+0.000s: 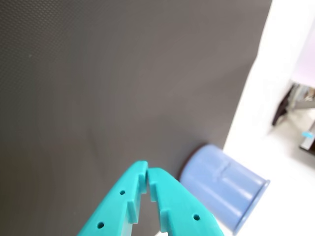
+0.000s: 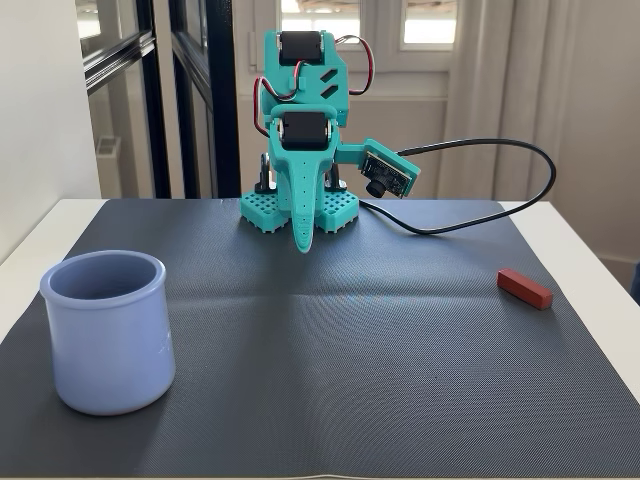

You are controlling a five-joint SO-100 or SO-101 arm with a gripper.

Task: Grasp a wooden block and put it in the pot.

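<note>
Hand point(image 2: 301, 247): teal, fingers closed together, empty, tip pointing down at the dark mat point(image 2: 330, 330) (no legible writing anywhere). Pot point(image 2: 106, 331): lavender-blue, upright, well apart from the hand, front-left in the fixed view. Wooden block point(image 2: 524, 288): reddish-brown, flat on the mat's right edge, far from the pot. White bench point(image 2: 600, 290) beneath.

A home or office room: windows point(image 2: 425, 20), glass door point(image 2: 150, 90), white table point(image 2: 580, 260).

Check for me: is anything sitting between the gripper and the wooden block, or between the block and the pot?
Nothing visible. The gripper hangs shut near the arm's base, the wooden block lies alone at the fixed view's right, the pot at front left; only bare mat between.
</note>
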